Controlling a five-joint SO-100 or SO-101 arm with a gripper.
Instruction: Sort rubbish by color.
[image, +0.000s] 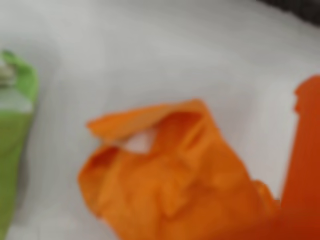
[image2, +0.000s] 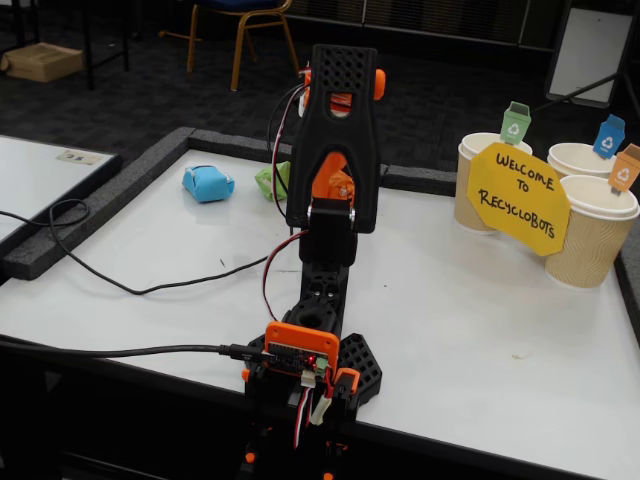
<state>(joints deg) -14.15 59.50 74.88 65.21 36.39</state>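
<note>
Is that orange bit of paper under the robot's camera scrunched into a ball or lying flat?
Scrunched, loosely. The wrist view shows the orange paper creased and folded over itself, resting on the white table.

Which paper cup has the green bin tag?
Fixed view's leftmost cup, behind the yellow sign; the others carry a blue tag and an orange tag.
</note>
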